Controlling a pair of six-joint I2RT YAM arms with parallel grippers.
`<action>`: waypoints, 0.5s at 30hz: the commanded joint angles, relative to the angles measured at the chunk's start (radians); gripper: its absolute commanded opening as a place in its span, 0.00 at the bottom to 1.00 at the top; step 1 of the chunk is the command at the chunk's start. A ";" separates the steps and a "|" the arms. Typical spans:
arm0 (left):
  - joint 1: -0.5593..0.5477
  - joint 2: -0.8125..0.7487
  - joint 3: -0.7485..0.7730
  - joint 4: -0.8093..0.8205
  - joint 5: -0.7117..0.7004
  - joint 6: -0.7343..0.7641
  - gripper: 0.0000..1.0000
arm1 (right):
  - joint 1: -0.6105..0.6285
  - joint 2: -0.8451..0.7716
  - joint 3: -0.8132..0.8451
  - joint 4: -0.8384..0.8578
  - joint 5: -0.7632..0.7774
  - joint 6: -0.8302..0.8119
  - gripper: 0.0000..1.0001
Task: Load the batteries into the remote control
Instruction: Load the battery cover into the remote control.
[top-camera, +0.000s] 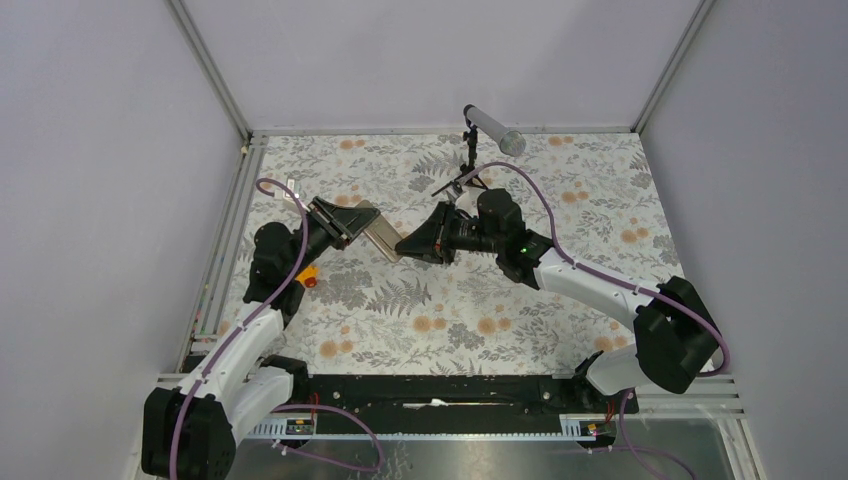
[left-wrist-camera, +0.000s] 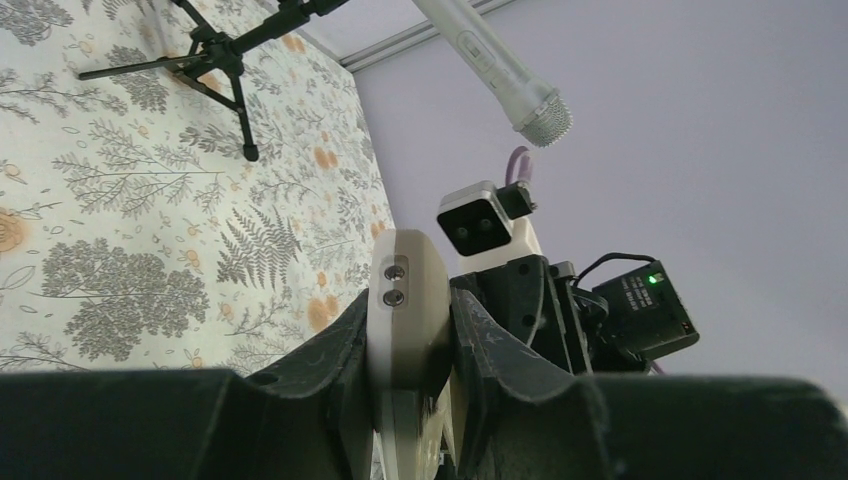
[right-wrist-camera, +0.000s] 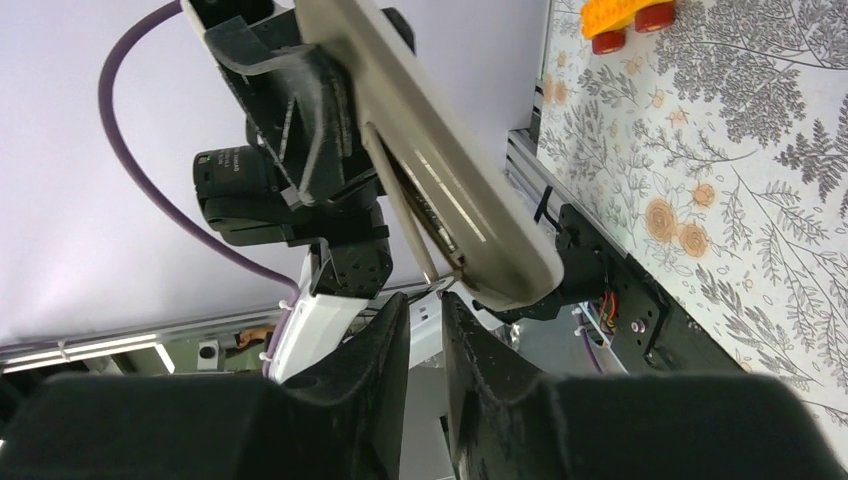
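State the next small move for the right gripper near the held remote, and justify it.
Probably ease the right gripper slightly forward onto the remote control's near end. The left gripper holds it clamped in the air, and the right fingertips sit just short of it, a narrow gap between them. Nothing shows in that gap, so the purpose is unclear.

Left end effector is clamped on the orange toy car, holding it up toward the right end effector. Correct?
No. The left end effector is clamped on the remote control, not a toy car, holding it up toward the right end effector; the left wrist view shows it.
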 joint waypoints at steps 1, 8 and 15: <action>-0.008 -0.022 0.012 0.106 0.021 -0.035 0.00 | 0.000 -0.025 0.019 -0.028 0.024 -0.021 0.25; -0.008 -0.016 -0.009 0.157 0.026 -0.069 0.00 | 0.000 -0.031 0.007 0.007 0.031 -0.003 0.26; -0.008 -0.012 -0.005 0.164 0.030 -0.072 0.00 | -0.001 -0.037 0.033 -0.025 0.048 -0.041 0.20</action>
